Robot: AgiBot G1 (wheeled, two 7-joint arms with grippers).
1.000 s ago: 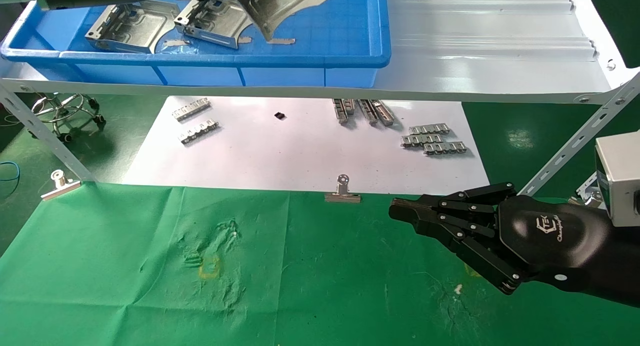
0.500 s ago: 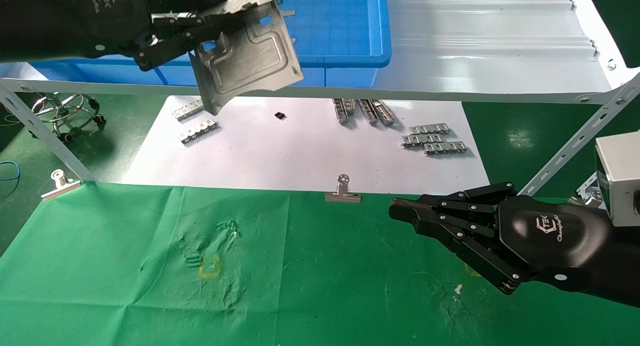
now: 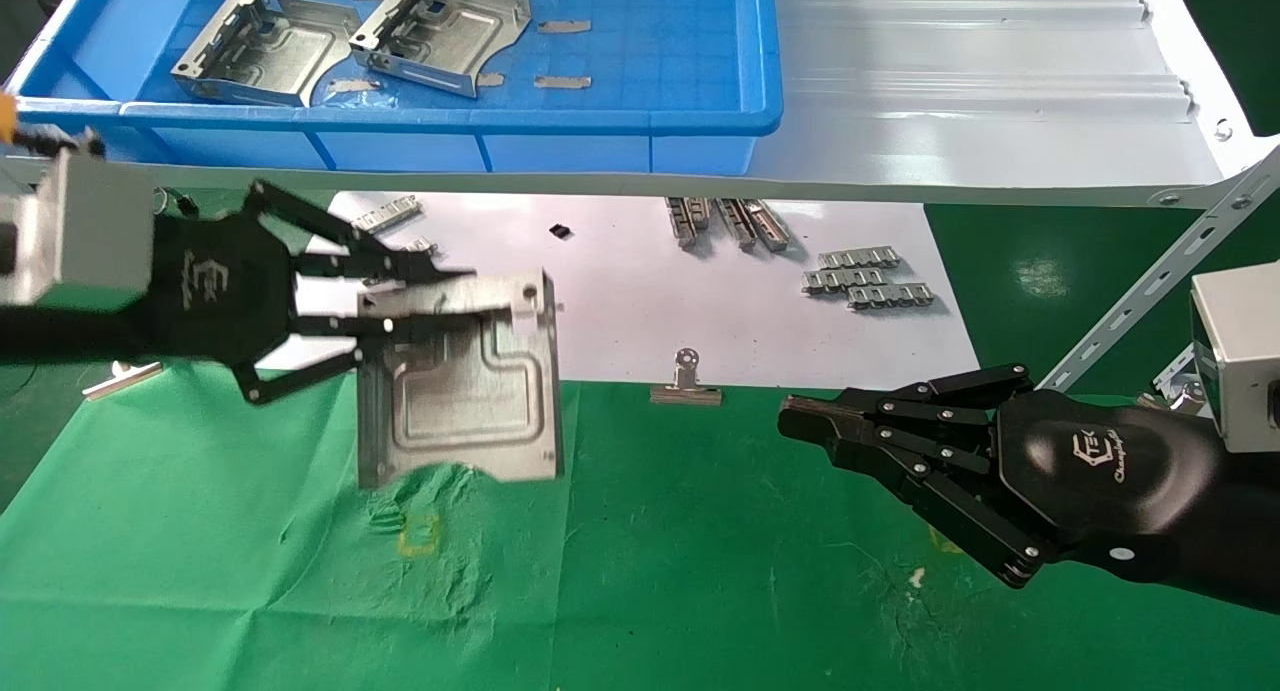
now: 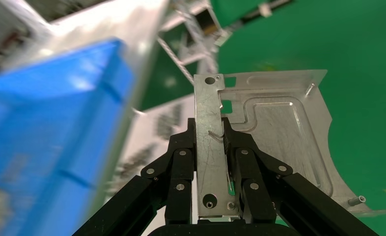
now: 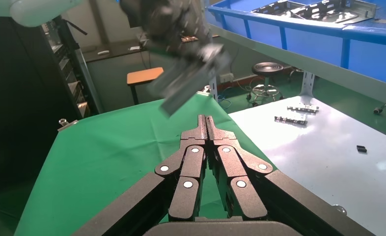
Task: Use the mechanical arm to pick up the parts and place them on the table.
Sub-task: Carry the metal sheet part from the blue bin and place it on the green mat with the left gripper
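Both hands are glossy black with slim, linked fingers studded with small silver screw heads. The left hand [image 3: 330,301] bears a white logo on its back; the right hand [image 3: 900,451] carries the same mark above white script — each ends in a boxy light-grey wrist block.

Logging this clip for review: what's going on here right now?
The left hand grips a metal part by one flange, holding it in the air above the green table, near the white paper. Two more parts lie in the blue bin on the shelf. The right hand stays high over the table on the right, fingers together, holding nothing.
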